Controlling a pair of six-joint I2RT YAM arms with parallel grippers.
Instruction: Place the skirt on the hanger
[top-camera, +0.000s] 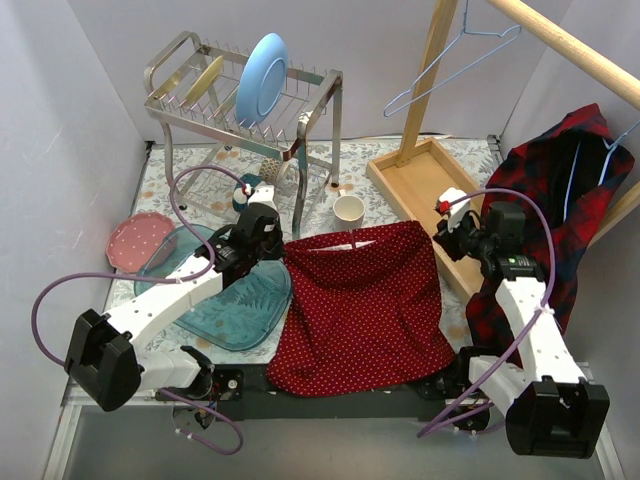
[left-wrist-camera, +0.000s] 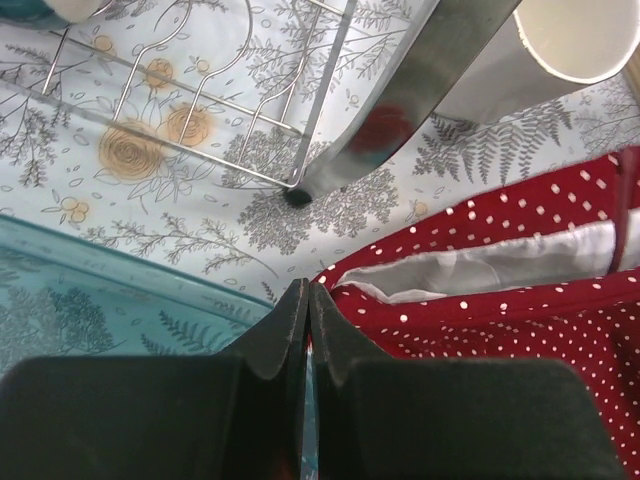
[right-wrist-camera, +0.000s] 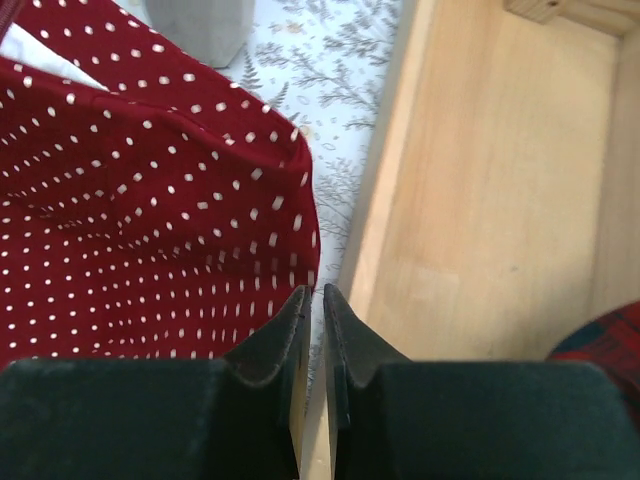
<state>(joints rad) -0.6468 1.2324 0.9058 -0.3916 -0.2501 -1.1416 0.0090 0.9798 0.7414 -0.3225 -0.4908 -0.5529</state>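
Left pincer (left-wrist-camera: 306, 296) sat closed at the top left corner of the skirt (top-camera: 362, 305); right pincer (right-wrist-camera: 314, 300), likewise closed, was just right of its right corner, empty.

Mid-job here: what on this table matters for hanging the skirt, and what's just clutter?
Job: skirt, empty wire hanger.
Clutter: dish rack, blue plate, mug, teal tray, pink plate, plaid shirt, wooden tray.
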